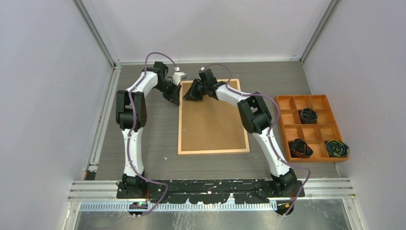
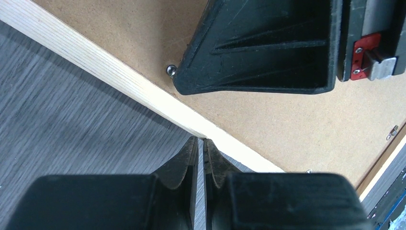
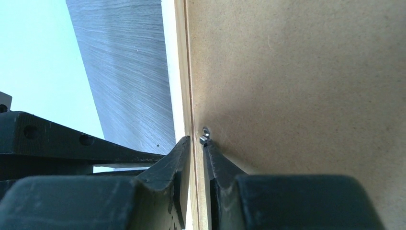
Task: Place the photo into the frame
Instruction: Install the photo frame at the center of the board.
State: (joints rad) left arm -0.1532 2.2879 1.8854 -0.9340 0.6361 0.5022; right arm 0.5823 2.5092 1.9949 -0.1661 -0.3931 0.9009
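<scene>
Two arms reach from the near edge of the grey table (image 1: 153,143) towards its far side, and both grippers meet at the far end of the frame (image 1: 213,150). The frame lies flat in the middle of the table, its sides square to the table edges. From above it looks slightly longer from near to far than across. The photo (image 1: 213,120) fills the frame's centre face down, with only its plain brown board back showing.

An orange compartment tray (image 1: 290,118) sits well apart to the right, with dark bundles in three of its cells.

The left gripper (image 1: 173,99) is at the frame's far-left corner. In its wrist view the fingers are drawn almost together, with only a slit between them and nothing in it. Their tips meet the outer side of the pale wood border.

Just beside it, the right gripper (image 1: 192,93) rests over the board near the far edge. Its fingers are narrowly parted on either side of the seam between border and board. One tip touches a small metal tab (image 3: 205,135). Whether the fingers pinch anything cannot be told.
</scene>
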